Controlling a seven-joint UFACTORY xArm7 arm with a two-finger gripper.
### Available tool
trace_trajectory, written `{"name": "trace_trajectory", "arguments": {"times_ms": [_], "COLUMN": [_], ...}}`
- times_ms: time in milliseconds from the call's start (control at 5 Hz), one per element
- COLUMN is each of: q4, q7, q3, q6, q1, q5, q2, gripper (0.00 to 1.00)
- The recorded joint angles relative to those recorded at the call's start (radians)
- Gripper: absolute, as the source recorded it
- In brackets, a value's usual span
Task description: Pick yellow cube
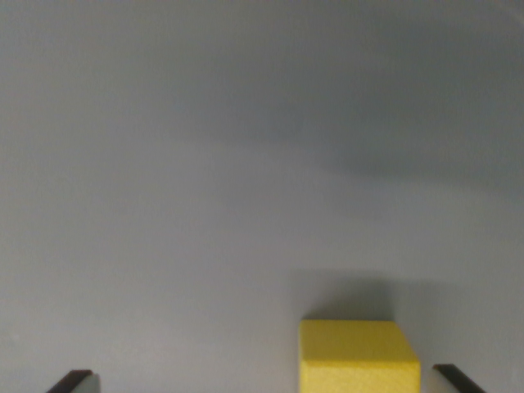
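The cube (359, 357) sits at the bottom edge of the wrist view, right of centre, resting on a plain grey surface (246, 164). It is yellow, with 2 faces showing: a side face and a slightly brighter flat top that runs out of the picture below. A soft shadow lies on the surface just beside it. The gripper (262, 381) shows only as 2 dark fingertips (72, 381) poking in at the bottom corners, 1 at the wrist view's left and 1 at the wrist view's right. The jaws stand spread wide, released and grasping nothing. The cube lies between them but much closer to the right-side tip, just beside it with a thin strip of grey between; whether they touch lower down is out of view. The left-side tip is well apart from the cube. The rest of the surface is bare, darker toward the upper right.
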Motion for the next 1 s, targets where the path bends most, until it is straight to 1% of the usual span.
{"name": "trace_trajectory", "arguments": {"times_ms": [200,400,600,800,1000], "q4": [-0.025,-0.025,-0.048,-0.048,-0.069], "q7": [-0.020,-0.020,-0.039,-0.039,-0.056], "q3": [-0.006,-0.006,-0.012,-0.012,-0.017], "q6": [-0.042,-0.042,-0.080,-0.080,-0.114], "q1": [-0.0101,-0.0101,-0.0193,-0.0193,-0.0277], "q5": [0.0042,0.0042,0.0081,0.0081,0.0116], "q2": [0.020,0.020,0.038,0.038,0.055], "gripper": [0.00,0.00,0.00,0.00,0.00]}}
